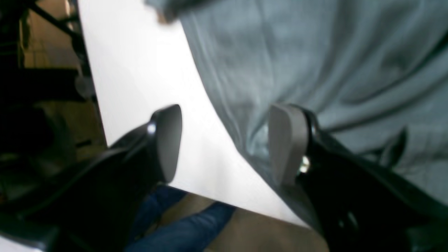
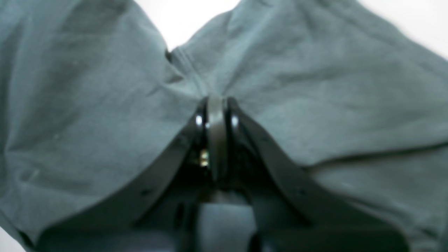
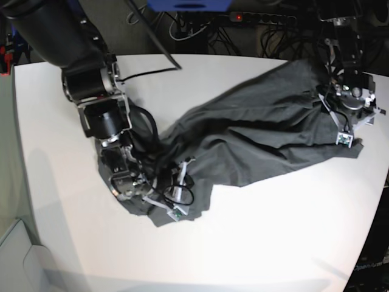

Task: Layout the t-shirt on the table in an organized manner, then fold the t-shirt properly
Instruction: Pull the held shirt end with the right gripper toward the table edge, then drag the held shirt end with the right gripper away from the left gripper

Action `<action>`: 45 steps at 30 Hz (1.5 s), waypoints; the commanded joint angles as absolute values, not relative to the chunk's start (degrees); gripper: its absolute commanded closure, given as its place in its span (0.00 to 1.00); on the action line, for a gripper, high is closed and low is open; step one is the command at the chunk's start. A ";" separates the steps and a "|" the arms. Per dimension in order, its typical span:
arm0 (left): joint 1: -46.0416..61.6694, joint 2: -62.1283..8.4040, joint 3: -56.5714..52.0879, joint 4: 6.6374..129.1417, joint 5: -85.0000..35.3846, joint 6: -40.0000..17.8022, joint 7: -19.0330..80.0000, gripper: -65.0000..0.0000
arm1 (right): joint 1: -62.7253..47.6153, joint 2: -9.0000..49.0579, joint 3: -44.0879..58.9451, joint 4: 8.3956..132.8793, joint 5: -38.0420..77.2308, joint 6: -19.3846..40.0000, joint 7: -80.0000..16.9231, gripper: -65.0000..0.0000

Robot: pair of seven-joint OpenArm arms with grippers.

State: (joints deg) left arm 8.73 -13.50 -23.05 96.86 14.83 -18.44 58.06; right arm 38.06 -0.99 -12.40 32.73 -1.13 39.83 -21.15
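The shirt [image 3: 255, 134], limp, light and creased, sprawls across the bench [image 3: 273, 243], so hems or shoulders look the best holds; the right pincer [image 2: 217, 105] is clamped on a bunched fold, the left pincer [image 1: 224, 143] gapes empty at the cloth's edge.

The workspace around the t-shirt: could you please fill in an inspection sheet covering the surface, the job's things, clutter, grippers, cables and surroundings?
Surface: the table, white, bare in front of the cloth.
Job's things: the t-shirt, dark grey, rumpled, stretched diagonally between the two arms, not laid flat.
Clutter: nothing seen.
Grippers: the right gripper shut, pinching a bunched fold of the shirt; the left gripper open at the shirt's edge, one finger over bare table, the other over cloth, holding nothing.
Cables: black leads looped on the right arm's wrist; a tangle of cables behind the table.
Surroundings: dark equipment behind the table; blue cloth below the table edge in the left wrist view.
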 commanded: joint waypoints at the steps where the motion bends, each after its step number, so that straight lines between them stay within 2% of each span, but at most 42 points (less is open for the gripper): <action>1: 7.96 -14.29 -23.25 97.98 15.25 -18.07 57.36 0.42 | 40.92 -1.01 -12.26 31.78 -0.48 39.52 -18.68 0.98; 8: 9.01 -14.29 -23.25 98.51 15.25 -18.07 57.45 0.42 | 44.18 -0.92 -12.35 21.23 -0.48 29.23 -6.90 0.98; 15: 9.80 -14.29 -23.25 100.00 15.25 -18.07 57.45 0.42 | 44.44 2.42 -12.35 21.41 -0.57 6.29 1.89 0.98; 18: 9.89 -14.29 -23.25 100.00 15.25 -18.15 57.45 0.42 | 44.88 4.26 -12.00 21.93 -0.40 1.45 6.46 0.98; 22: 9.89 -14.29 -23.16 100.00 15.25 -18.51 57.45 0.42 | 42.86 6.20 -11.82 29.58 -0.13 1.63 7.16 0.98; 24: 9.89 -14.29 -22.73 100.00 14.99 -18.59 57.45 0.42 | 40.13 6.99 -11.82 36.97 -0.04 3.74 2.59 0.98; 27: 10.24 -13.67 -22.64 100.00 14.81 -18.59 57.54 0.42 | 34.51 7.52 -11.82 49.45 -0.04 10.07 -5.85 0.98; 30: 12.00 -12.09 -22.46 101.58 14.73 -18.68 57.54 0.42 | 29.23 7.52 -11.82 61.49 -0.13 13.14 -12.44 0.98; 33: 13.93 -11.91 -18.42 102.37 14.73 -18.68 57.27 0.42 | 25.10 7.43 -11.82 71.60 -0.13 16.92 -20.97 0.98; 39: 13.67 -11.91 -15.52 98.33 14.90 -18.33 57.01 0.42 | 19.38 7.34 -11.82 84.00 -0.13 25.54 -34.77 0.98; 45: 12.00 -13.14 -15.87 93.41 15.16 -18.59 56.84 0.42 | 13.05 10.77 -11.82 86.29 -0.40 25.80 -37.05 0.98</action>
State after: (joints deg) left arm 11.55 -12.71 -15.70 93.73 14.33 -18.28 54.85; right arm 12.34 10.68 -12.01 85.36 -0.73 25.80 -37.78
